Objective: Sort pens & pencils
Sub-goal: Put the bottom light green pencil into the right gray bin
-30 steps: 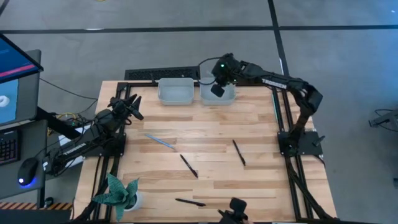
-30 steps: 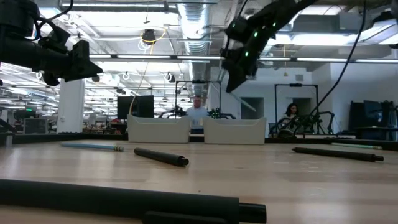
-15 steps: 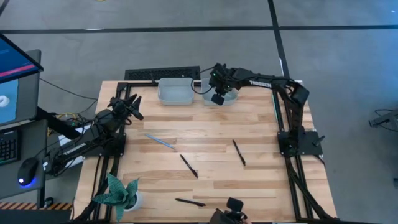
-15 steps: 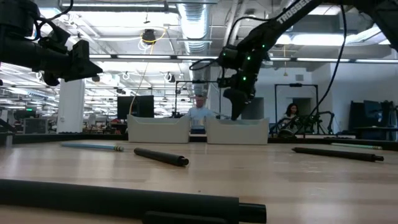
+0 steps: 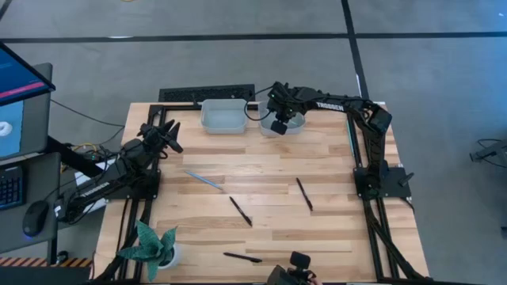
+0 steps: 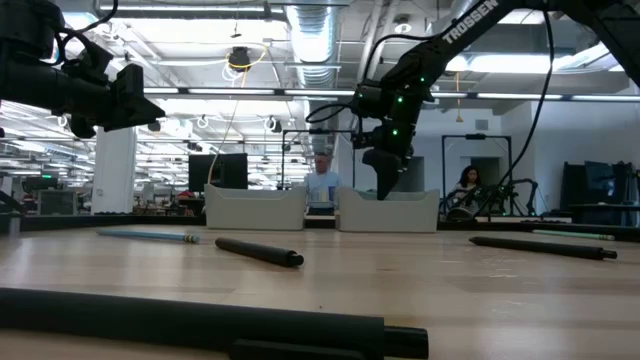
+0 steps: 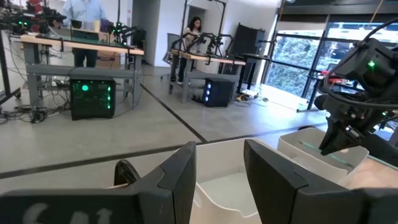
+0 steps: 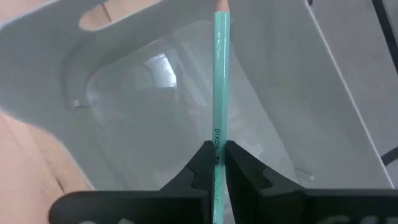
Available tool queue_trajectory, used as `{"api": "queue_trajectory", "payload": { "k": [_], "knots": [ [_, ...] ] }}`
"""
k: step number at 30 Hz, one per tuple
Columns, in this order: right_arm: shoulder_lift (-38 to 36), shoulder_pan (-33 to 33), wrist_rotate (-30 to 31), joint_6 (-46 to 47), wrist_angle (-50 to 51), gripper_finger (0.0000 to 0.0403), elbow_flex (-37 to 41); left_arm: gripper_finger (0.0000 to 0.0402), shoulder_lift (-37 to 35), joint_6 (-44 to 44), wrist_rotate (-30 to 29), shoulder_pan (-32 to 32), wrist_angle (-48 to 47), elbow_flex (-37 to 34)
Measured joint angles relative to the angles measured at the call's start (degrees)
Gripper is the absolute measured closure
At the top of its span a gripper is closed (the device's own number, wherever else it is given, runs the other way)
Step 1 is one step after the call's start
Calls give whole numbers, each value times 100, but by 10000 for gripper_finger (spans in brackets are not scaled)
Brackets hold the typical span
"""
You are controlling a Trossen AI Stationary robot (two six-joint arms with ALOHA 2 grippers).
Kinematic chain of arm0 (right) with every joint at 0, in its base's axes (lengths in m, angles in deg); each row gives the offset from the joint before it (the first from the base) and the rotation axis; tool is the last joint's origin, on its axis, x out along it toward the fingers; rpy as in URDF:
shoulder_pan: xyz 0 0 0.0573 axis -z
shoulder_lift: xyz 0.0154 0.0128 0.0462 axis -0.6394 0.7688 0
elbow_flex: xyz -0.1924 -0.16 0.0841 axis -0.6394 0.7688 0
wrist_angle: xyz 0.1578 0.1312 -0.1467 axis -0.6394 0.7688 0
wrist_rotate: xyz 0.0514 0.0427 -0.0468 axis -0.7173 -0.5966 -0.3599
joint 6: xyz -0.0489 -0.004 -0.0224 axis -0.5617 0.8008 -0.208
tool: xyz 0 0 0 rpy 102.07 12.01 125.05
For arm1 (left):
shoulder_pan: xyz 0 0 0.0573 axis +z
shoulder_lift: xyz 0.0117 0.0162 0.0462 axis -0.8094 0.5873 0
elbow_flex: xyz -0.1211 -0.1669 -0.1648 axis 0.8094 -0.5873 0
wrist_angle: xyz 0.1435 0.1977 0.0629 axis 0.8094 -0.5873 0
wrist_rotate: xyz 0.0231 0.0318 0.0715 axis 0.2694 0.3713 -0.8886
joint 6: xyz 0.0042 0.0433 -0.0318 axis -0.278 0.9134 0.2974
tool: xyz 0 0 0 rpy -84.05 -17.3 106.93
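Note:
My right gripper (image 5: 278, 125) reaches down into the right one of two pale grey bins (image 5: 291, 123) at the table's far edge, shut on a pale teal pencil (image 8: 221, 74). The pencil's pointed end (image 8: 221, 5) sticks out ahead of the fingers over the bin's inside. One teal stick (image 5: 203, 180) and three black ones (image 5: 240, 210) (image 5: 304, 194) (image 5: 242, 256) lie flat on the wooden table. My left gripper (image 7: 221, 180) waits open at the table's left edge (image 5: 162, 134), held level above the table. My right gripper pinches the teal pencil's shaft (image 8: 217, 146) between its two fingers (image 8: 239, 168). The pencil runs along the way the fingers point and sticks out ahead of them. The fingers slant steeply down from above into the right bin (image 6: 388, 210). Whether the pencil's end touches the bin, I cannot tell.
The left bin (image 5: 223, 116) stands beside the right one. A potted plant (image 5: 150, 244) sits at the near left corner. A dark camera mount (image 5: 295, 265) stands at the near edge. People and benches show in the room beyond the far edge.
My right gripper has come down toward the right bin with the teal pencil and tipped to point more steeply downward. It has stayed shut on the pencil.

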Motion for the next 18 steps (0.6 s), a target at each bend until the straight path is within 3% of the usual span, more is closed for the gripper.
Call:
{"api": "queue_trajectory", "payload": {
  "k": [18],
  "knots": [
    [-2, -4, 0, 2, -8, 331, 0, 276, 0, 0, 27, -2, 0, 0]
  ]
}}
